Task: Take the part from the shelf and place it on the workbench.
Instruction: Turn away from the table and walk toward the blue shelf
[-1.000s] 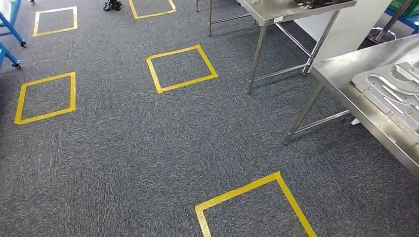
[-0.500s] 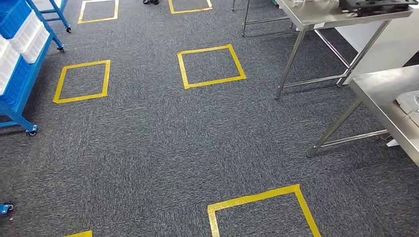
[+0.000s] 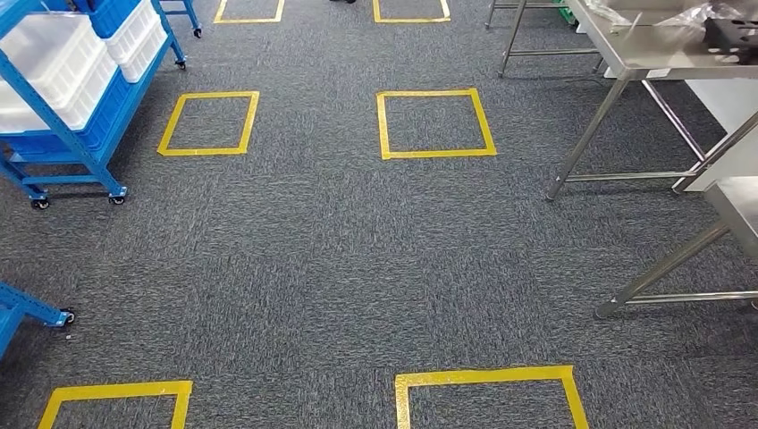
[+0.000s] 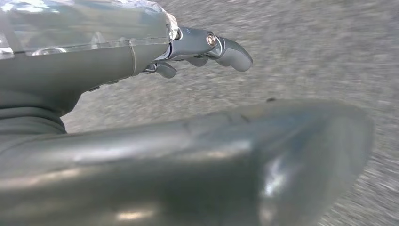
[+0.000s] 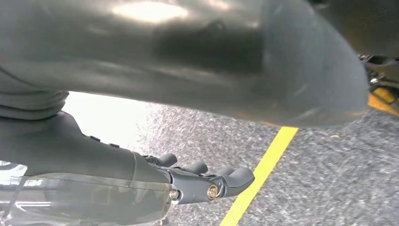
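While both arms hang at the robot's sides, the grey carpeted floor (image 3: 304,268) spreads across the head view, marked with yellow taped squares (image 3: 435,123) in rows from near to far. At far left stands the blue wheeled metal shelf (image 3: 85,147) carrying white plastic bins (image 3: 54,67); at right stand two stainless-steel surfaces on thin legs, the farther steel surface (image 3: 652,58) bearing a dark object at its far right edge that is too cropped to name, the nearer steel surface (image 3: 737,201) showing just a corner.

Judged from these pictures, the task has barely begun: neither hand carries anything, so the fetching from the shelf and the setting down on the workbench both remain to be done. The part itself cannot be made out; it is presumably in one of the shelf's bins, but the bins' contents are not visible from this angle.

The left hand (image 4: 207,49) appears in its wrist view above blurred carpet, fingers loosely extended and empty. The right hand (image 5: 207,181) hangs over carpet beside a yellow tape line (image 5: 263,174), fingers slightly curled but apart, holding nothing. Both hands are well apart from the shelf, which lies far and to the left.
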